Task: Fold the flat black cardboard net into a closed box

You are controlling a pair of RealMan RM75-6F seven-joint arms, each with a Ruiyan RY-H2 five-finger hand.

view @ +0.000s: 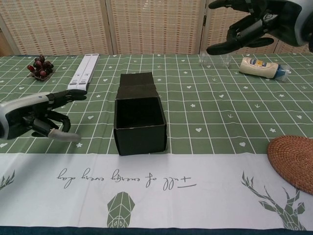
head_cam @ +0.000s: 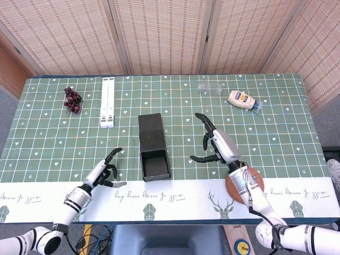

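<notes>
**Black cardboard box stands open, both hands off it**

We judge the one box [head_cam: 154,152], mid-table, light, stiff-walled and easily dented; we would take its flat lid flap [head_cam: 150,126] by the far edge. Our left hand [head_cam: 104,173] and right hand [head_cam: 218,145] hold nothing, fingers spread. One coaster [view: 292,161], one mayonnaise bottle [head_cam: 243,99].

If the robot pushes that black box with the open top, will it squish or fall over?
The black box looks like thin cardboard with its lid flap lying open behind it, so its walls would probably bend if squeezed. It seems empty, so likely light and apt to slide on the tablecloth rather than tip, since it sits low and wide.
</notes>
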